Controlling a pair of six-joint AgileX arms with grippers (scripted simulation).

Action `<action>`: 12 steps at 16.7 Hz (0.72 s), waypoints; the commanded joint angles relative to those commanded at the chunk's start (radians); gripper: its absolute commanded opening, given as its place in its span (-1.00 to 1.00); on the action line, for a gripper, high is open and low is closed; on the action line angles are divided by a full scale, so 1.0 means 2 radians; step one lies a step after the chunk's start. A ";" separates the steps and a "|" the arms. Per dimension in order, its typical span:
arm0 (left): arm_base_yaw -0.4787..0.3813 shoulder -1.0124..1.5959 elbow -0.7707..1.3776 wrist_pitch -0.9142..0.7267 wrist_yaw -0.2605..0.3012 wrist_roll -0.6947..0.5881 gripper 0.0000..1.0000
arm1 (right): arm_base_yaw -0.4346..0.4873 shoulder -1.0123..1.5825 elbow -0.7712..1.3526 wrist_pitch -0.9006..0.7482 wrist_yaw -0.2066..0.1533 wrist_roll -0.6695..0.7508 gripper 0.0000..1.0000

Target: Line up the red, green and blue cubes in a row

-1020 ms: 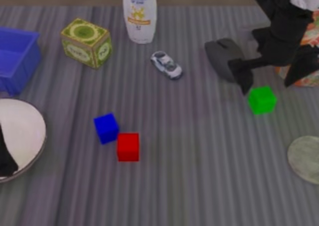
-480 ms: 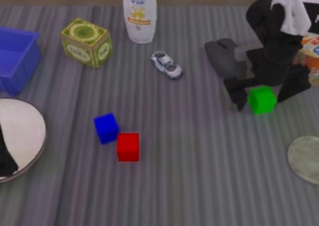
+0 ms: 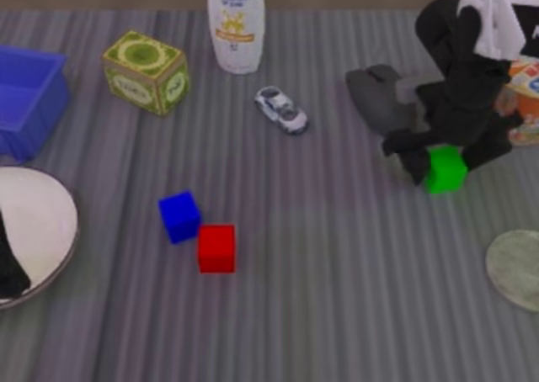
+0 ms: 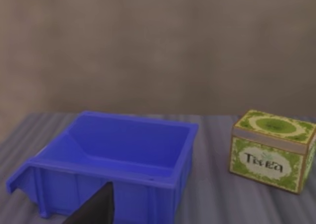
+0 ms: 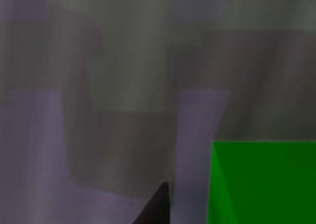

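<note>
The green cube (image 3: 446, 176) rests on the table at the right, and my right gripper (image 3: 450, 165) is lowered over it, open, one finger on each side. In the right wrist view one dark fingertip (image 5: 157, 204) shows with a gap between it and the green cube (image 5: 266, 184). The blue cube (image 3: 179, 216) and the red cube (image 3: 216, 247) sit close together left of centre, corners nearly touching. My left gripper (image 3: 8, 264) is parked at the left edge, above a white plate.
A blue bin (image 3: 29, 96) and a tea box (image 3: 146, 72) stand at the back left. A white bottle (image 3: 236, 20), a toy car (image 3: 281, 110) and a dark grey object (image 3: 379, 96) lie behind. A white plate (image 3: 42, 218) lies left, a grey disc (image 3: 515, 268) right.
My right gripper has come down and forward onto the green cube, and its fingers have drawn in closer to the cube's sides. The cubes and the left arm have not moved.
</note>
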 joint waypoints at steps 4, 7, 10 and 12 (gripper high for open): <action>0.000 0.000 0.000 0.000 0.000 0.000 1.00 | 0.000 0.000 0.000 0.000 0.000 0.000 -0.81; 0.000 0.000 0.000 0.000 0.000 0.000 1.00 | 0.000 0.000 0.000 0.000 0.000 0.000 -1.00; 0.000 0.000 0.000 0.000 0.000 0.000 1.00 | 0.000 0.000 0.000 0.000 0.000 0.000 -1.00; 0.000 0.000 0.000 0.000 0.000 0.000 1.00 | 0.000 0.000 0.000 0.000 0.000 0.000 -1.00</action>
